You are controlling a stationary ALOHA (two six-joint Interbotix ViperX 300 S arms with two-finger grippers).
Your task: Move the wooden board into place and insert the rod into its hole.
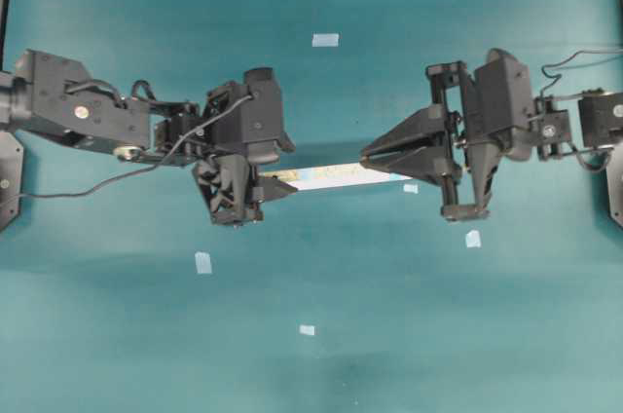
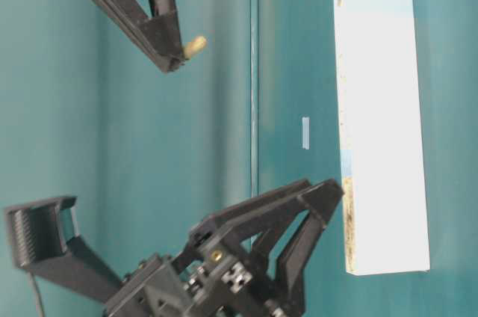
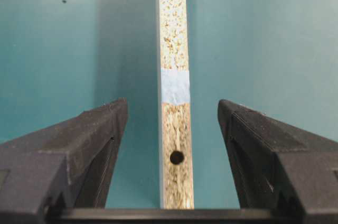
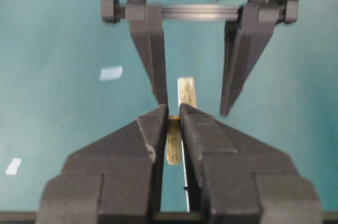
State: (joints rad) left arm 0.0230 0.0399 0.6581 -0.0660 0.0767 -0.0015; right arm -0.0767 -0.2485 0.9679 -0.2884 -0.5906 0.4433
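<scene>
Pinching the one short tan rod (image 2: pixel 195 46) at its end, my right gripper (image 4: pixel 172 114) is clamped narrow; only the table-level view shows the peg poking out. One long pale speckled wooden board (image 3: pixel 175 97) lies between the spread fingers (image 3: pixel 90 145) of my left gripper (image 1: pixel 279 186), untouched. My left wrist view shows its dark hole (image 3: pixel 177 157). Five pale-blue tape squares (image 1: pixel 325 40) dot the teal table (image 1: pixel 438 335).
</scene>
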